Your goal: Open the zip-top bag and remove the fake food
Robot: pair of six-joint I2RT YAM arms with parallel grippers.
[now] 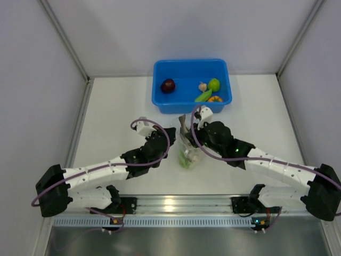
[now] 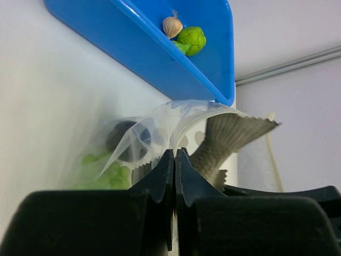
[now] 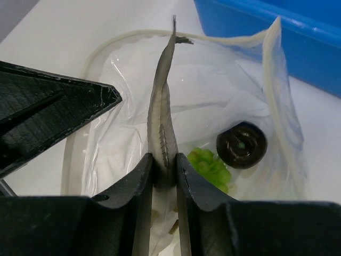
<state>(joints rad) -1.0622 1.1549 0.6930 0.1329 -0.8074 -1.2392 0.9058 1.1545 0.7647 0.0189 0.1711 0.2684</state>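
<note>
Left end effector (image 2: 174, 160): fingers pressed together on the film at the mouth of the clear crinkly zip-top bag (image 1: 187, 152), which sits on the white desk (image 1: 117, 117) between both arms. Right end effector (image 3: 165, 166): fingers clamped on a grey flat fish-shaped plastic piece (image 3: 162, 101), upright in the open bag mouth. Inside the bag: green plastic grapes (image 3: 209, 165) and a dark round piece (image 3: 241, 145). Beyond: blue plastic bin (image 1: 189, 63) holding a dark maroon ball (image 1: 168, 85), a lime-green ball (image 1: 214, 84) and a green pod (image 1: 203, 96).
</note>
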